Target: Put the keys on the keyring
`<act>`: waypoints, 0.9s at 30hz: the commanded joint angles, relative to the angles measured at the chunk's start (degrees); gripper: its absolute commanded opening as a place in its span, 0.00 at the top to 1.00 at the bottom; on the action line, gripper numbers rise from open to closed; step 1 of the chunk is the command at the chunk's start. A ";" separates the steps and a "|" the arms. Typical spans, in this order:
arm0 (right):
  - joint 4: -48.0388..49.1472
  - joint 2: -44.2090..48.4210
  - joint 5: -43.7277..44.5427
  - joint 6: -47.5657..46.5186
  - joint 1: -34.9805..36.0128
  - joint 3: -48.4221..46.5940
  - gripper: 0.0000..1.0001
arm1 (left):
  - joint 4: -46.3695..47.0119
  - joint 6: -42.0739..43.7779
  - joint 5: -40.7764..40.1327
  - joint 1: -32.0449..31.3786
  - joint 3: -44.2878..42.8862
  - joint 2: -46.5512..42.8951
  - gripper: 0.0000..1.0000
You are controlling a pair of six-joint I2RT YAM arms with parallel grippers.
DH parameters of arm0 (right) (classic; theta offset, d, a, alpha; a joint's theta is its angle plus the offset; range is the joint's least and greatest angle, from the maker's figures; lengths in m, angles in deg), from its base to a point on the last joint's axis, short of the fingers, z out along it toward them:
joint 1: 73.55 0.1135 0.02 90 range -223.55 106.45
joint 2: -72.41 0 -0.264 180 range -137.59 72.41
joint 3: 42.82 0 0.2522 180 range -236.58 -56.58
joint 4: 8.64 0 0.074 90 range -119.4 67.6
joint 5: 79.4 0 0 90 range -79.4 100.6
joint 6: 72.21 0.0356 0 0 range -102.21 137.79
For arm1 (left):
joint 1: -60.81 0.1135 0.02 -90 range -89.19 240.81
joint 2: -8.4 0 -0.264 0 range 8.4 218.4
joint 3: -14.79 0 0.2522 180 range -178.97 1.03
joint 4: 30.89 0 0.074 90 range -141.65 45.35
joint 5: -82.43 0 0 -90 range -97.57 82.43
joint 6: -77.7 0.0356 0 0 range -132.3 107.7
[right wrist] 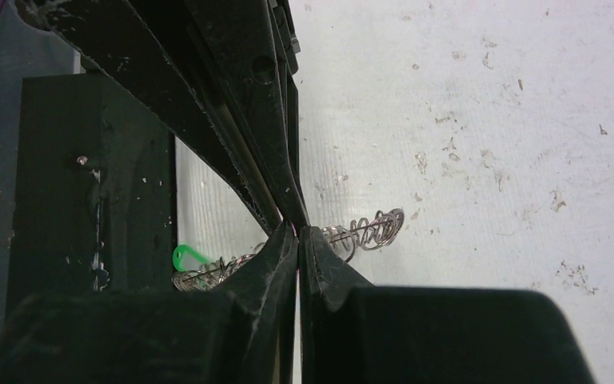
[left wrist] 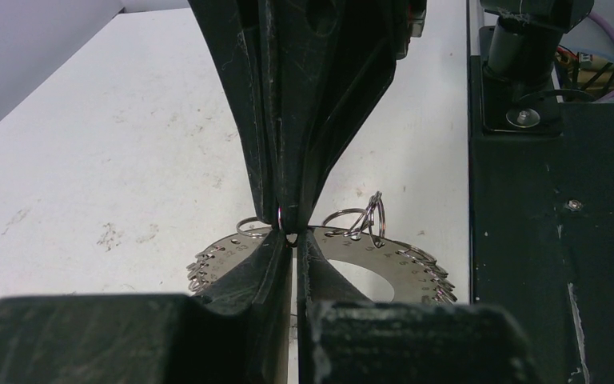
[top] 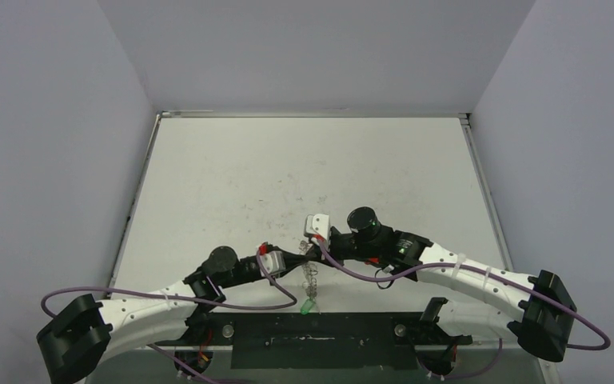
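While the left gripper [left wrist: 294,240] and right gripper [right wrist: 298,232] meet tip to tip, both pinched shut at the rim of the keyring [left wrist: 404,268], it stands on edge by the middle of the worktop's [top: 288,176] near edge, with the green-tagged key [right wrist: 188,254] at its nearer end.

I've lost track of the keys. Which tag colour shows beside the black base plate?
The green-tagged key: its bright green tag peeks out at the keyring's end nearest the black base plate. No red tag is visible.
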 commanded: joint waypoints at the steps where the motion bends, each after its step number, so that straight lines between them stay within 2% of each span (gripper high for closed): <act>1: 6.17 0.25 -2.11 1.68 -0.41 0.50 1.00 | 2.53 -1.19 -3.54 -0.50 -0.33 -2.33 1.00; 6: 5.71 -0.20 -1.40 1.11 -0.71 1.54 0.99 | -0.77 -5.19 -9.02 -0.50 -0.10 -4.14 1.00; 11: 5.62 -0.80 -1.73 0.89 -0.99 2.12 0.87 | -1.22 -5.36 -9.59 -0.58 0.13 -4.48 1.00; 14: 5.71 -0.54 -1.97 0.68 -1.24 2.23 0.84 | -1.40 -5.04 -9.68 -0.58 0.05 -4.51 1.00; 17: 5.40 -0.41 -2.09 0.38 -1.57 2.23 0.86 | -1.52 -4.82 -9.72 -0.58 0.03 -4.47 1.00; 20: 5.54 -0.36 -2.19 0.43 -1.93 2.31 1.00 | -1.50 -4.75 -9.73 -0.58 0.03 -4.50 1.00; 27: 6.52 -0.82 -2.30 1.43 -2.39 2.67 1.00 | -0.89 -3.51 -8.64 -0.58 0.12 -4.69 1.00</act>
